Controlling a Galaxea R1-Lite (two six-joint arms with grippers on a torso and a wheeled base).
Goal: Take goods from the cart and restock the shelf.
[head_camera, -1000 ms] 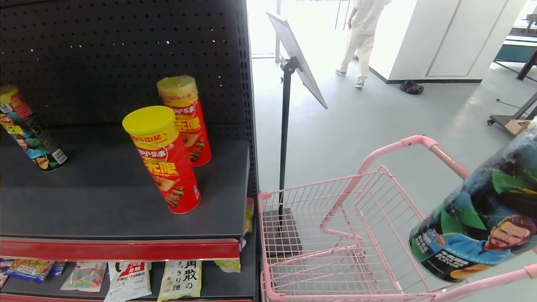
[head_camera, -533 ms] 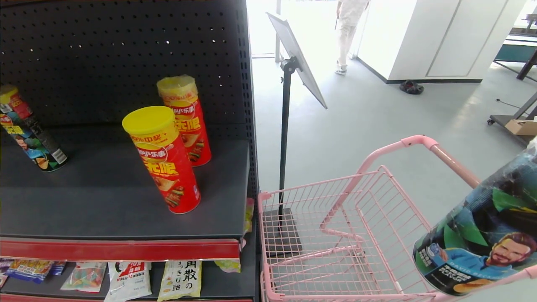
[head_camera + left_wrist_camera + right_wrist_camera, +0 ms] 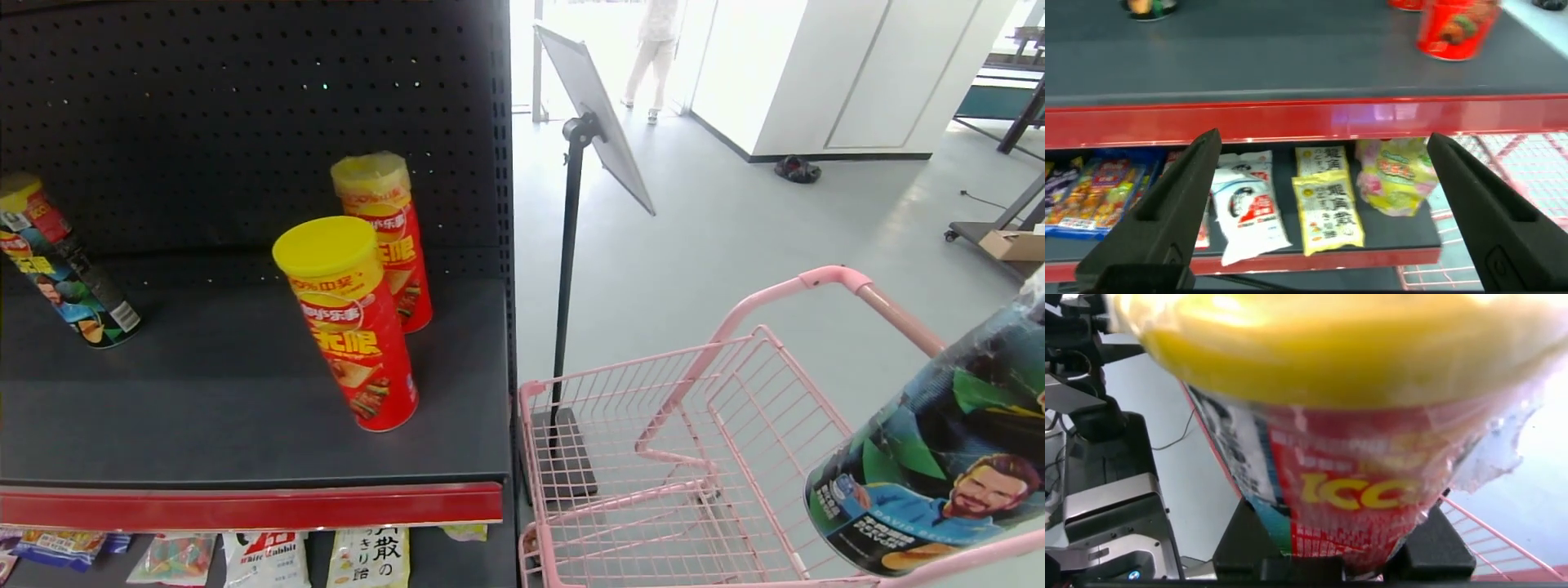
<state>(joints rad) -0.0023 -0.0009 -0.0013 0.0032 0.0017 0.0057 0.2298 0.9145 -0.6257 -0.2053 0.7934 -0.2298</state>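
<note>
The right gripper [image 3: 1339, 551] has its jaws clenched on a dark can of chips [image 3: 931, 474], held tilted over the near rim of the pink cart [image 3: 735, 359], well apart from the shelf [image 3: 245, 425]. The left gripper [image 3: 1323, 139] hangs with jaws spread and holding nothing, before the shelf's red edge. Swung across, the can could clip the cart handle or topple the two red cans [image 3: 351, 327] near the shelf's right end. The right wrist view adds the can's yellow lid and loose wrap.
</note>
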